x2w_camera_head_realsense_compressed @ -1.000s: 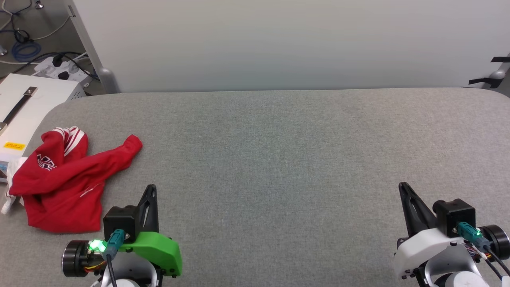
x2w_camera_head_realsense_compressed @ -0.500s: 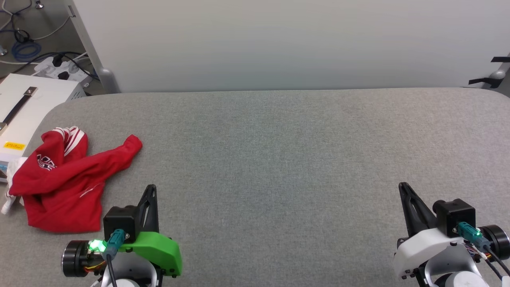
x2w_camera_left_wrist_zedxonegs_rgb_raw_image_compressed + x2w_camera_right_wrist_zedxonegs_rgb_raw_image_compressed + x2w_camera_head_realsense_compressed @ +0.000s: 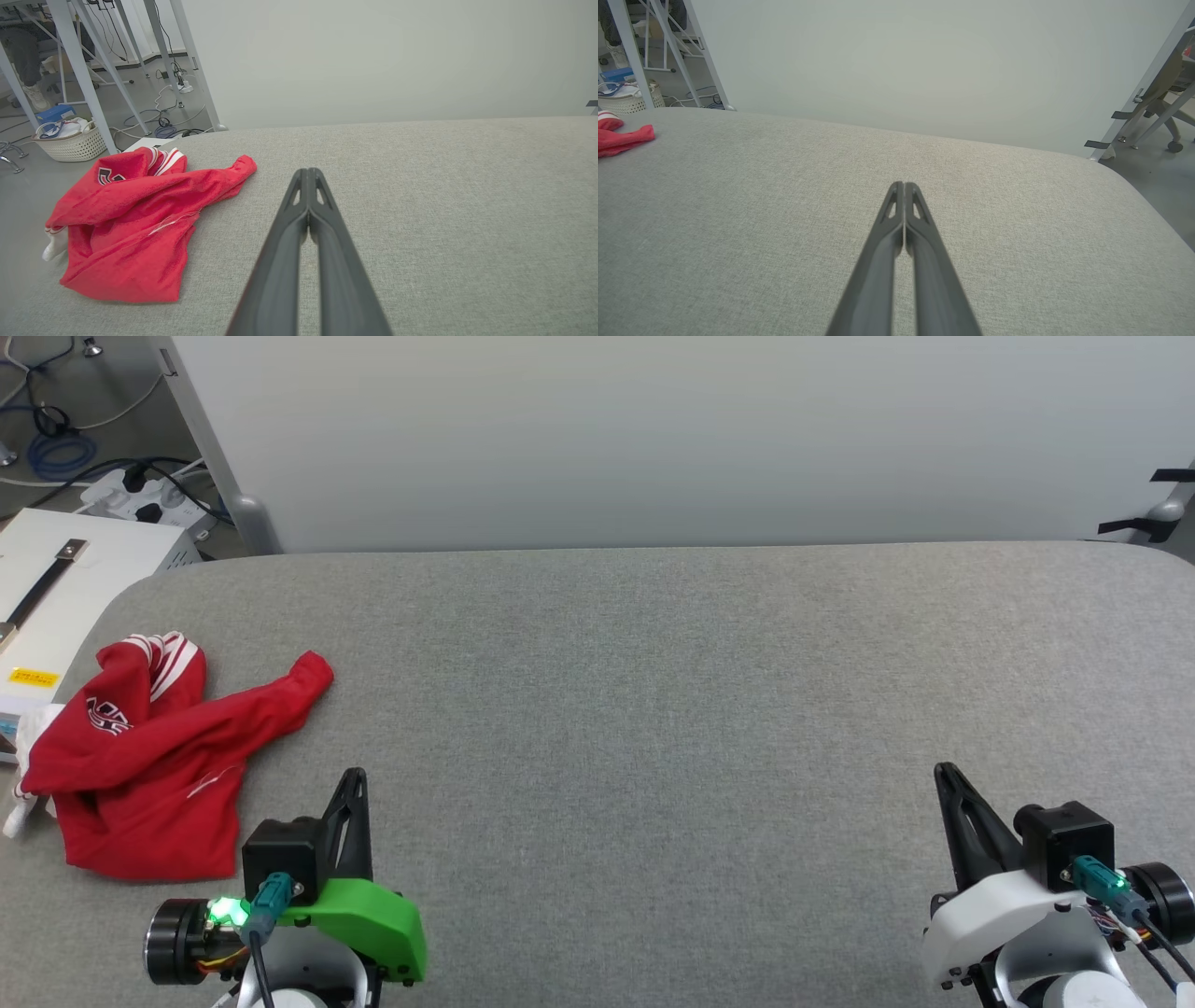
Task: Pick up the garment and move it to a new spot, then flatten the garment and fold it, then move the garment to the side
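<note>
Head view: the garment [image 3: 149, 765] is bunched at the table's [image 3: 653, 709] left edge; both the left gripper [image 3: 353, 782] and right gripper [image 3: 945, 777] are closed, empty. It could be dragged off if snagged.

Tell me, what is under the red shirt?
The red shirt lies crumpled on the grey table. A white sleeve pokes out at its edge. Anything beneath the folds is hidden.
</note>
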Available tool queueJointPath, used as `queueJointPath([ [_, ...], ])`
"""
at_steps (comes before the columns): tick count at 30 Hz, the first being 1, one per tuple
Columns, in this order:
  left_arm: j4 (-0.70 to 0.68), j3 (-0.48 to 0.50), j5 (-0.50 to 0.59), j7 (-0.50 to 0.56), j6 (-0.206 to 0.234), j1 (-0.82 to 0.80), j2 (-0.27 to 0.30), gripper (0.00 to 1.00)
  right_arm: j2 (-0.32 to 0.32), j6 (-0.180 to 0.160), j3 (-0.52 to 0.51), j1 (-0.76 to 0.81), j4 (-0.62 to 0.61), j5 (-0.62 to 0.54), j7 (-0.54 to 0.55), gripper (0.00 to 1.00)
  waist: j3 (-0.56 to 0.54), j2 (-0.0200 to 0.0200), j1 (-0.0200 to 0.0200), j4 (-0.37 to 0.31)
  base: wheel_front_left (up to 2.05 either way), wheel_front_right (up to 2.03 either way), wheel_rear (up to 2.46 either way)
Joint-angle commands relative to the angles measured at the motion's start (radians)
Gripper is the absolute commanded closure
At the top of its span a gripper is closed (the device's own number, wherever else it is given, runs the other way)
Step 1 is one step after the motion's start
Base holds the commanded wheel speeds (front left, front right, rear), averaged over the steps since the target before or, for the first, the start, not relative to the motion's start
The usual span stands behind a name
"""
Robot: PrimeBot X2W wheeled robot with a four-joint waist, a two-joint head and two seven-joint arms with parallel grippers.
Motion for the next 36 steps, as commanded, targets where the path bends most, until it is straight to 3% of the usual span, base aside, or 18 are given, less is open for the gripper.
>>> queueJointPath([
  [1, -0.002, 0.0, 0.01, -0.001, 0.004, -0.017, -0.005, 1.0, -0.001, -0.001, -0.002, -0.016, 0.002, -0.01, 0.003, 1.0, 0.0, 0.0, 0.0, 0.0, 0.0, 0.0, 0.0],
  [12, -0.002, 0.0, 0.01, -0.001, 0.004, -0.017, -0.005, 1.0, -0.001, -0.001, -0.002, -0.016, 0.002, -0.01, 0.003, 1.0, 0.0, 0.0, 0.0, 0.0, 0.0, 0.0, 0.0],
  [13, 0.0, 0.0, 0.0, 0.0, 0.0, 0.0, 0.0, 0.0, 0.0, 0.0, 0.0, 0.0, 0.0, 0.0, 0.0, 0.0, 0.0, 0.0, 0.0, 0.0, 0.0, 0.0, 0.0],
  [36, -0.007, -0.016, -0.01, -0.047, 0.031, -0.002, 0.0, 0.0, 0.0, 0.0, -0.035, 0.007, -0.015, 0.058, -0.046, 0.0, -0.001, 0.0, 0.0, 0.001, 0.0, 0.0, 0.0],
])
